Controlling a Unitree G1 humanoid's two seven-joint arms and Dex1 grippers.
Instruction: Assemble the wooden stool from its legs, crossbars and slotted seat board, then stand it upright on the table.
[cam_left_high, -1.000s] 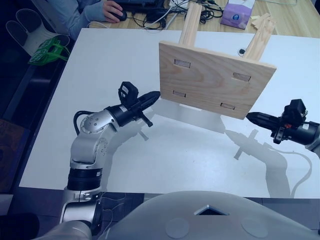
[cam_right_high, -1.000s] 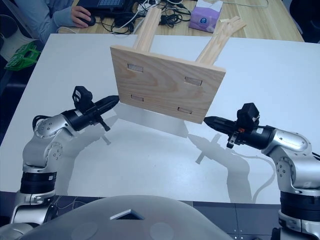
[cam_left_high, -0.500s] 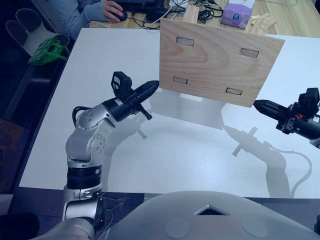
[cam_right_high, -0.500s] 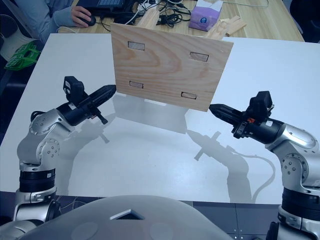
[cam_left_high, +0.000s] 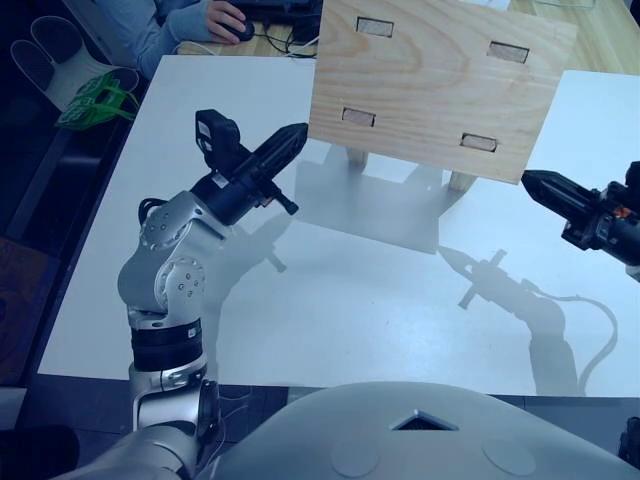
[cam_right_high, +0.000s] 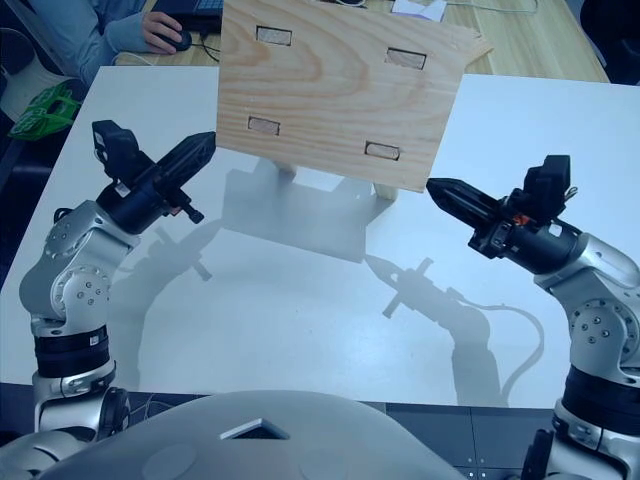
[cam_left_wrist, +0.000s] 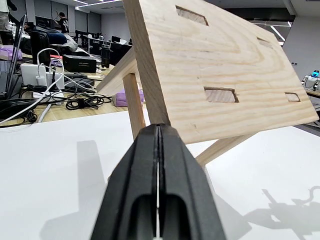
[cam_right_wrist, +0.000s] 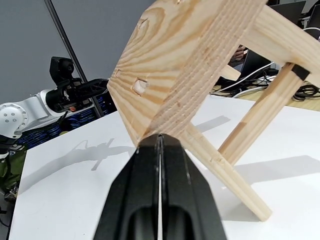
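Observation:
The assembled wooden stool is tilted on the white table (cam_left_high: 330, 300), its slotted seat board (cam_left_high: 440, 80) facing me and raised high. Two leg ends (cam_left_high: 355, 157) (cam_left_high: 458, 181) show under the board's lower edge, resting on the table. My left gripper (cam_left_high: 300, 132) is shut, with its tip against the board's lower left corner (cam_left_wrist: 150, 95). My right gripper (cam_left_high: 527, 178) is shut too, its tip at the board's lower right corner (cam_right_wrist: 150, 125). A crossbar (cam_right_wrist: 292, 70) joins two legs (cam_right_wrist: 260, 110) in the right wrist view.
A wooden desk with cables (cam_left_high: 280, 20) runs behind the table's far edge. There a person's hand (cam_left_high: 222, 17) rests on a mouse. A green object (cam_left_high: 95, 100) lies off the table's left side. The table's near half is bare.
The seat board has risen and swung further up, so the legs now sit under it. Both shut grippers have moved up and outward with its lower corners.

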